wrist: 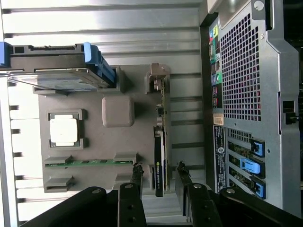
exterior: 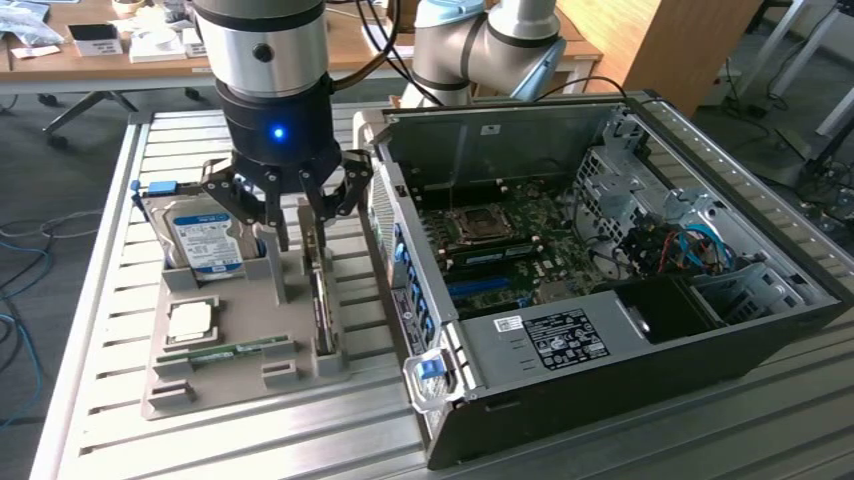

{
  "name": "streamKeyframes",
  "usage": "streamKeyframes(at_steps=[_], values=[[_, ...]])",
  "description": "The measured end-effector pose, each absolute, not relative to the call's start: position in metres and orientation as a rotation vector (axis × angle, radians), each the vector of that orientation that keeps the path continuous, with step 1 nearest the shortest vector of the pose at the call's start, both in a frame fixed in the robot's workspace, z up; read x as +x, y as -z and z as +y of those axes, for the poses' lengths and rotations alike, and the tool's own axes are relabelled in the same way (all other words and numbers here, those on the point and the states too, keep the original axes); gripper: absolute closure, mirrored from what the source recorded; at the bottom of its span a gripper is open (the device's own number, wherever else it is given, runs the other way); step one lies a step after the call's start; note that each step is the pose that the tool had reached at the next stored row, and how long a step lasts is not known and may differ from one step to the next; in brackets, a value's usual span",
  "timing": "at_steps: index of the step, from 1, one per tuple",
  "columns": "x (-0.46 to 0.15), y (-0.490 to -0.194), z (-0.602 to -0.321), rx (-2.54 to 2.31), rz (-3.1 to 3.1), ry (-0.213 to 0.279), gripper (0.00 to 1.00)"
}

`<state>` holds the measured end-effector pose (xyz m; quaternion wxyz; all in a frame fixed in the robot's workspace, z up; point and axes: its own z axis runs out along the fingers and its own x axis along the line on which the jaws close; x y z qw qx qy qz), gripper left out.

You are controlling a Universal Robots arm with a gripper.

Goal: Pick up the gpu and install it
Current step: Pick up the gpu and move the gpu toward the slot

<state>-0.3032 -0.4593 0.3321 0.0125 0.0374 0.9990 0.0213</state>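
Half-open claw (wrist: 158,166) astride the upright gpu (wrist: 159,151), no contact; card lettering illegible.

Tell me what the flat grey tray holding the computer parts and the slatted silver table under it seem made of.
The grey tray: probably matte plastic, perhaps moulded or printed; even dull grey, blocky slots, no glare. The slatted table: metal, likely brushed aluminium; silvery ribbed slats with soft reflections.

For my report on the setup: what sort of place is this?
Probably a robotics lab in an office-like room: a robot arm over a slotted metal table, an open PC case beside a tray of parts, desks behind.
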Motion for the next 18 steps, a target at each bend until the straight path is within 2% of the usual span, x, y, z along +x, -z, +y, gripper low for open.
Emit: streamKeyframes(at_steps=[18], values=[[-0.303,-0.322,-0.459,0.117,3.114,-0.064,0.58]])
